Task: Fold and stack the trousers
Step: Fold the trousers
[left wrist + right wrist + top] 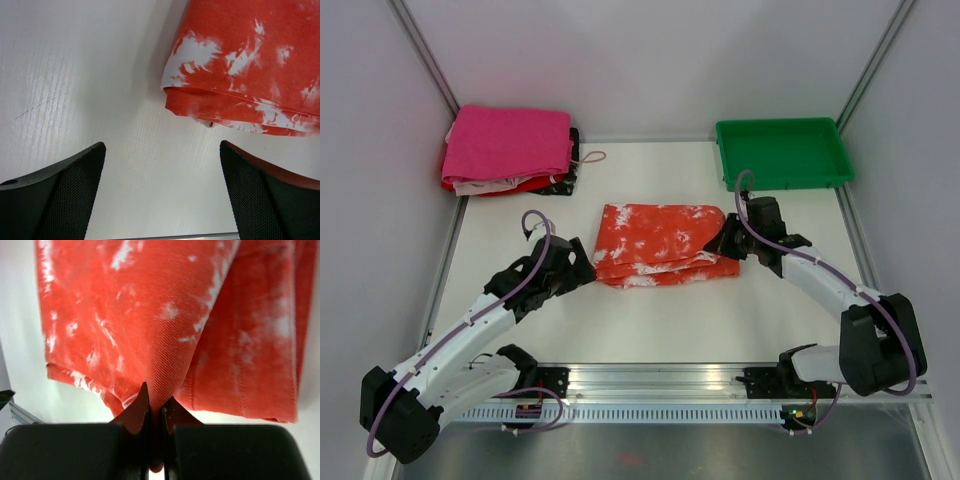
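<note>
The trousers (660, 243), orange-red with white blotches, lie folded into a flat rectangle in the middle of the white table. My right gripper (724, 243) is at their right edge, shut on a pinched ridge of the fabric; the right wrist view shows the cloth (165, 340) squeezed between the two fingertips (140, 407). To the left of the trousers my left gripper (582, 270) stands open, just off their left edge. In the left wrist view the folded corner of the trousers (240, 65) lies ahead of the spread fingers (65, 185), with bare table between them.
A stack of folded cloth with a magenta-pink piece (508, 145) on top sits at the back left. A green tray (782, 152) stands at the back right. White walls enclose the table (650, 320); a metal rail (650, 380) runs along the near edge.
</note>
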Controlling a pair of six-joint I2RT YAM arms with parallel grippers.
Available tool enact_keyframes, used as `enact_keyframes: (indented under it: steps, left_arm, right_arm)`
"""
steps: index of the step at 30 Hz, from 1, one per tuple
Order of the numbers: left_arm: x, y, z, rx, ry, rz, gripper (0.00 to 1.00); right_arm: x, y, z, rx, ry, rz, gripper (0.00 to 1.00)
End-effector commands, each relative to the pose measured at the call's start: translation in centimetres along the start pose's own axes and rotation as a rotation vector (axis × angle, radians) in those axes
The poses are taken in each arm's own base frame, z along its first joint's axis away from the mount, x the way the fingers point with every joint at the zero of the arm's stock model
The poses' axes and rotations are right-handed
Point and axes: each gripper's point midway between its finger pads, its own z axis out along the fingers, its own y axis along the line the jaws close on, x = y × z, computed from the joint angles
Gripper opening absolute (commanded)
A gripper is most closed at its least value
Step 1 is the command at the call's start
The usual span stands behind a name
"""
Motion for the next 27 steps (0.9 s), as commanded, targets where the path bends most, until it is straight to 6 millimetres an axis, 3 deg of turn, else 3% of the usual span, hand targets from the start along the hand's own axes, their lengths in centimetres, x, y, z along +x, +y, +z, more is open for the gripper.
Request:
enact_keyframes:
  steps: [1, 5, 10, 13, 17, 18, 21, 27]
  left_arm:
    - [-0.6, -1.0, 0.0, 0.038, -0.017, -0.050, 1.00]
    - [-0.5, -1.0, 0.2, 0.035, -0.013, -0.054, 1.00]
    - [-0.2, -1.3, 0.7, 0.034, 0.001, -0.053, 1.00]
    - [0.2, -1.4, 1.0, 0.039, 0.021, -0.050, 1.00]
    - [0.8, -1.8, 1.2, 0.058, 0.047, -0.046, 1.00]
    - [0.8, -1.9, 1.2, 0.064, 0.050, -0.048, 1.00]
    - [1.0, -2.4, 1.3, 0.092, 0.058, -0.066, 1.00]
    - [-1.0, -5.6, 1.1, 0.185, 0.031, -0.045, 0.98]
  right_arm:
    - [-1.9, -1.3, -1.3, -0.006, -0.081, -0.012, 0.00]
    - [-1.3, -3.2, -1.4, 0.030, -0.068, -0.020, 0.02]
    - [0.6, -5.4, 0.0, 0.081, 0.002, -0.046, 0.09]
    - [1.1, -7.4, 0.6, 0.164, 0.052, -0.089, 0.21]
    - [-0.8, -8.0, 0.1, 0.242, 0.020, -0.138, 0.45]
    - [-2.1, -7.6, -0.2, 0.251, -0.004, -0.150, 0.47]
    - [-2.9, -6.2, -1.2, 0.231, 0.009, -0.170, 0.53]
    - [-2.9, -2.2, -4.9, 0.104, 0.011, -0.170, 0.56]
